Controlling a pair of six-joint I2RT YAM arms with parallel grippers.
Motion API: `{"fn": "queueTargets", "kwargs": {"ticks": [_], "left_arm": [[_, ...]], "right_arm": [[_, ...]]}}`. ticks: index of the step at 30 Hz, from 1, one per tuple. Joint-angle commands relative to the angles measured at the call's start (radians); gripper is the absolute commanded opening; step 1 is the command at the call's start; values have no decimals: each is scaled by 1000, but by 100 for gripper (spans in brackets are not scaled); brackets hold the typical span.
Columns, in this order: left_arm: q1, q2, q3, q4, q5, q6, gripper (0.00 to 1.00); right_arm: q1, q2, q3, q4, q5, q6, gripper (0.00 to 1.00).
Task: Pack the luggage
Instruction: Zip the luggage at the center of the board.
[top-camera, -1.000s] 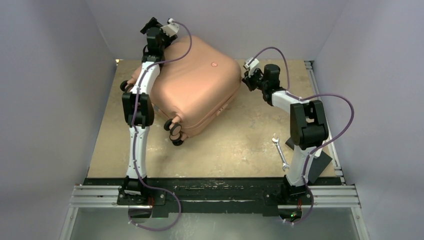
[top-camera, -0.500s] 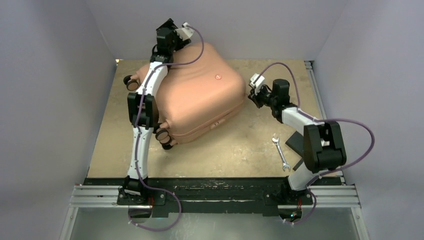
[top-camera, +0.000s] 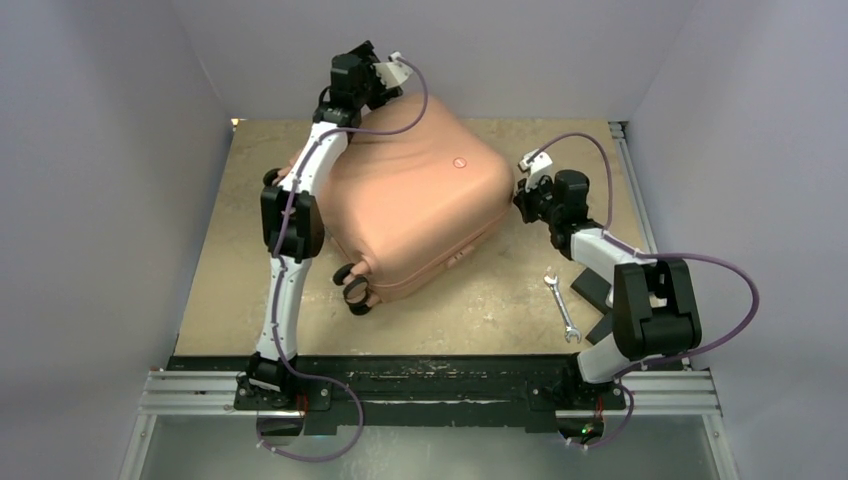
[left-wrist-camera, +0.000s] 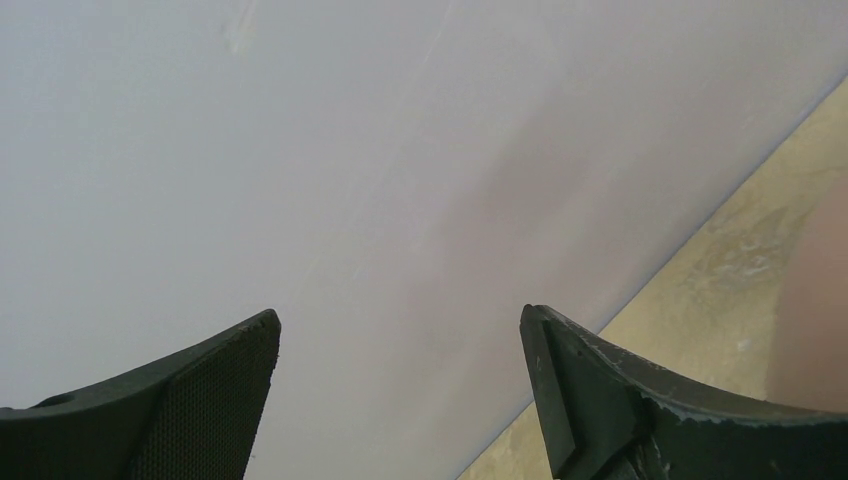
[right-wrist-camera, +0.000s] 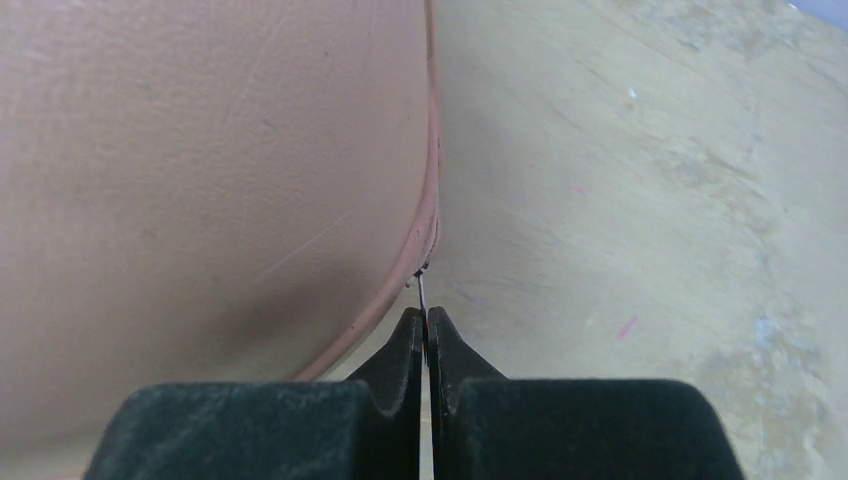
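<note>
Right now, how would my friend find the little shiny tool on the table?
Start at the big pink suitcase in the middle of the tan table. Look right of it, toward the near edge, where a thin wrench lies flat. It is the only silver metal thing there; the black pads beside it are dark and wide.

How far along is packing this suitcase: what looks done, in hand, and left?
Done: the suitcase lies closed on the table. In hand: the right end effector is shut on what looks like the zip tab at its edge; the left end effector hangs open by the back wall, holding nothing. Left: probably finishing the zip; how much is zipped cannot be told.
</note>
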Motion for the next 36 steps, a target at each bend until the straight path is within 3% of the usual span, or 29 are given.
{"fn": "queueTargets", "kwargs": {"ticks": [1, 7, 11, 15, 25, 31, 34, 36], "left_arm": [[-210, 55, -84, -311, 210, -69, 90], [-158, 52, -89, -95, -83, -210, 95], [-74, 33, -84, -17, -192, -269, 97], [-21, 32, -95, 9, -204, -278, 98], [-15, 89, -117, -16, -157, -237, 97], [-14, 119, -101, -48, -124, -205, 98], [-14, 118, -103, -66, -83, -214, 98], [-14, 115, -102, -72, -74, -221, 98]], "right_arm": [[-27, -41, 53, 251, 163, 99, 0], [-48, -106, -9, 307, 198, 132, 0], [-79, -112, -6, 330, 206, 121, 0], [-92, -69, 21, 339, 135, 103, 0], [-121, 129, 130, 305, -4, -20, 0], [-163, 189, 209, 191, -98, -100, 0], [-179, 177, 235, 134, -151, -139, 34], [-191, 149, 242, 102, -181, -163, 49]]}}
